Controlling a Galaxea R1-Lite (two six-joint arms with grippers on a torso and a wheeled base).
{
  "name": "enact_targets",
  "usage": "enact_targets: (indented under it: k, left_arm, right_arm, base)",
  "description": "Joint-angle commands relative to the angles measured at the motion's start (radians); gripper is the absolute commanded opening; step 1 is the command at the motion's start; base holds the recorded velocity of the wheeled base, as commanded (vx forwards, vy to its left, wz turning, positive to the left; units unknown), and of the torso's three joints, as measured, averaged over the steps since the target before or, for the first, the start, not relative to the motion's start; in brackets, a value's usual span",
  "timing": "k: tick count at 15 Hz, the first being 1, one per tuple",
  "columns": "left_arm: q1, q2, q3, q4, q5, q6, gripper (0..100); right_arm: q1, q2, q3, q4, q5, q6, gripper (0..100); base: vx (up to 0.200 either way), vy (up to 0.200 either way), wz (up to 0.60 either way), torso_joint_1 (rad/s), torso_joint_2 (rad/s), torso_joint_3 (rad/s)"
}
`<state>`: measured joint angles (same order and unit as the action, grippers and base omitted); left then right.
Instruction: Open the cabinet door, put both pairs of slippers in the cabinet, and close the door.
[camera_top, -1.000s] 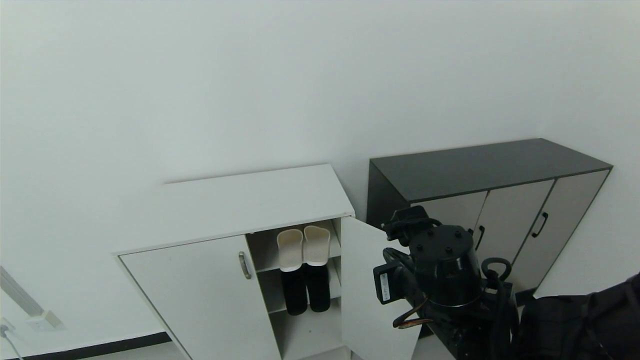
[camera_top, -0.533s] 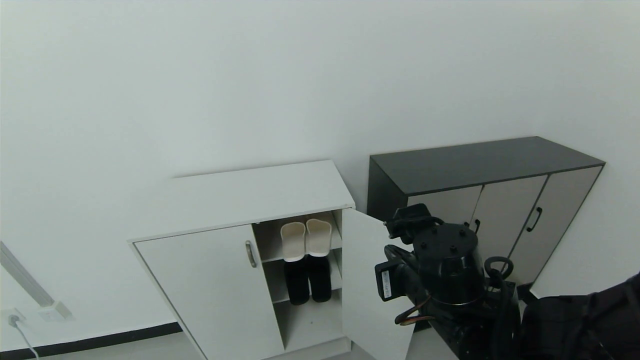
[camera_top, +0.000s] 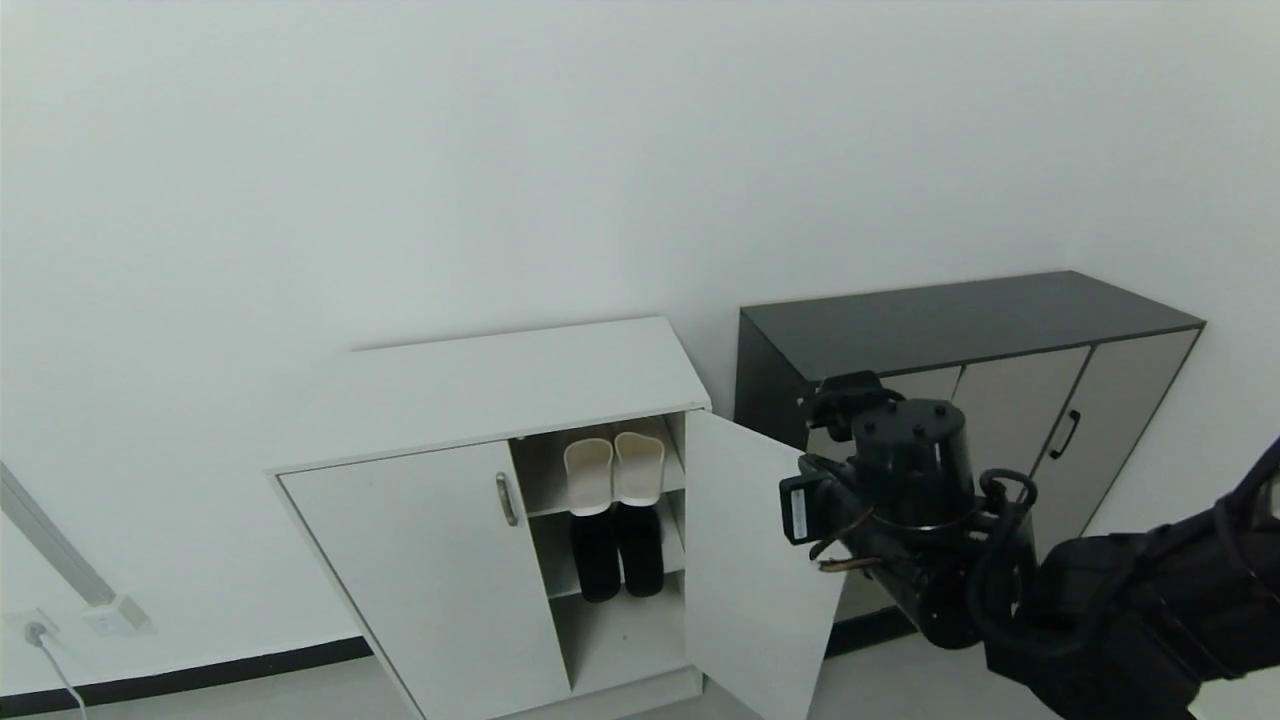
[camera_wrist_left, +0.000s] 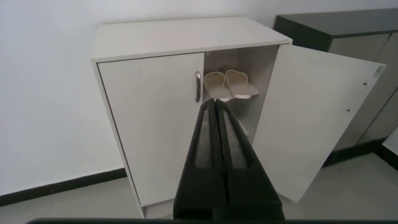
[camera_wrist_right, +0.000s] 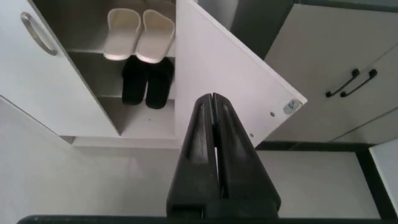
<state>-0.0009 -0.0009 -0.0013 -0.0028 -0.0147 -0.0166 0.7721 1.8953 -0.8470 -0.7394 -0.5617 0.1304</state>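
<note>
Right gripper (camera_wrist_right: 213, 98) higher by open door (camera_top: 750, 560) (cream slippers (camera_top: 613, 470) above black pair (camera_top: 618, 560))

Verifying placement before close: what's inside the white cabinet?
Past the open right door: white slippers on the upper shelf, black slippers on the shelf below. The shut left door hides that half.

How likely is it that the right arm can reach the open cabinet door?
Probably yes: the right gripper, shut, points at the open door close by, with nothing between them. The white slippers and black slippers sit inside on shelves, out of the way.
</note>
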Motion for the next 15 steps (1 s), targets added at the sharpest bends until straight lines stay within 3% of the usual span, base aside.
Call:
enact_targets:
  k: [1, 11, 15]
  left_arm:
    - [0.001, 0.001, 0.0, 0.0, 0.001, 0.0, 0]
    - [0.001, 0.001, 0.001, 0.0, 0.001, 0.0, 0]
    - [0.001, 0.001, 0.0, 0.0, -0.001, 0.0, 0]
  right_arm:
    - [-0.08, 0.045, -0.095, 0.034, 0.022, 0.0, 0]
    - [-0.277, 0.266, -0.484, 0.209, 0.201, 0.032, 0]
    - [-0.31, 0.347, -0.517, 0.21, 0.227, 0.038, 0]
  base:
    - [0.0, 0.0, 0.0, 0.0, 0.0, 0.0]
    - [0.0, 0.0, 0.0, 0.0, 0.0, 0.0]
    - [0.0, 0.0, 0.0, 0.0, 0.0, 0.0]
